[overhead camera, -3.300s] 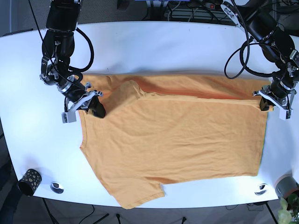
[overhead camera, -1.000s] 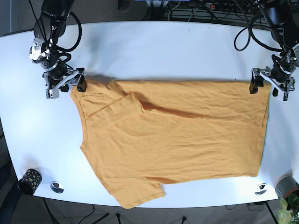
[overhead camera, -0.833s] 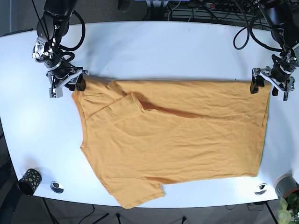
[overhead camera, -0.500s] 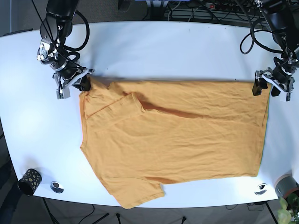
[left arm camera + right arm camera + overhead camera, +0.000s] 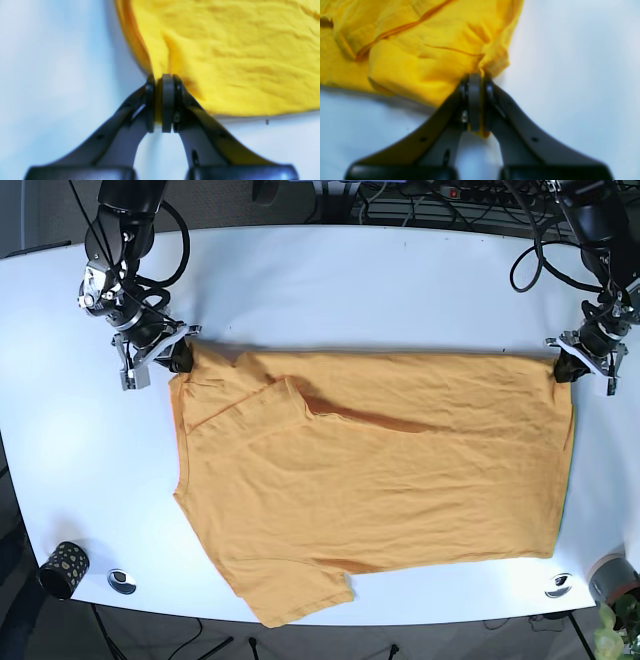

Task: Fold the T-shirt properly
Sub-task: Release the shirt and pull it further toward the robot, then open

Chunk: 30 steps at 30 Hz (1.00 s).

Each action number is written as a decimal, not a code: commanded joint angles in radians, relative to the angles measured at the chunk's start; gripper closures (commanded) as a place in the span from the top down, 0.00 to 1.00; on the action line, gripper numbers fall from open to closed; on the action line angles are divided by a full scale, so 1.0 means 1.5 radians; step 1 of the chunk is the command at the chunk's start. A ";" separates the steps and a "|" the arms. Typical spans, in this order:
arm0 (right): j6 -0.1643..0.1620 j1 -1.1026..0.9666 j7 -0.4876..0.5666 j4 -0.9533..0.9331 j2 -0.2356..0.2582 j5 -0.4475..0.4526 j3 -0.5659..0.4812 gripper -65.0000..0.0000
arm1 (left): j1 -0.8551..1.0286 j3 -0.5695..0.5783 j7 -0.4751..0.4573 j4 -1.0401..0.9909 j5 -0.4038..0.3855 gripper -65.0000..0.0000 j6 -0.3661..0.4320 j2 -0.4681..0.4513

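Lying flat on the white tabletop (image 5: 330, 290), the orange T-shirt (image 5: 380, 470) is spread with its folded long edge running along the far side. One sleeve (image 5: 295, 592) projects at the near left; a second sleeve (image 5: 250, 402) lies folded over the body at the far left, with a darker crease beside it.

Left pincer (image 5: 570, 369): positioned at the far right corner of the T-shirt in the base view. In the left wrist view the left pincer (image 5: 161, 102) has its jaws pressed together with a thin layer of yellow-orange fabric (image 5: 225, 55) clamped between the pads. The cloth fans out from the grip and rests on the tabletop (image 5: 62, 62); a doubled hem edge shows to the left of the pinch.

Right pincer (image 5: 175, 360): positioned at the far left corner of the T-shirt in the base view, next to the collar area. In the right wrist view the right pincer (image 5: 475, 102) is likewise closed on bunched fabric (image 5: 420, 50), a small tab of cloth showing below the pads. A stitched seam runs diagonally across the gathered cloth above the grip.

Other items noted: a dark patterned cup (image 5: 62, 569) at the near left edge of the tabletop, a small round silver fitting (image 5: 122, 581) just beside it, and a similar fitting (image 5: 558, 585) at the near right.
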 commanded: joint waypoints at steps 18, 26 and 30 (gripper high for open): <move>0.001 -0.177 0.000 0.165 -0.006 0.003 0.067 0.00 | 0.220 -0.031 0.006 0.232 -0.003 0.00 -0.003 -0.011; 0.002 -0.276 0.001 0.247 -0.054 0.003 0.101 0.00 | 0.320 -0.067 0.006 0.307 -0.003 0.00 -0.003 -0.012; 0.014 -0.309 0.001 0.270 -0.068 0.003 0.109 0.00 | 0.344 -0.088 0.006 0.324 -0.003 0.00 -0.003 -0.010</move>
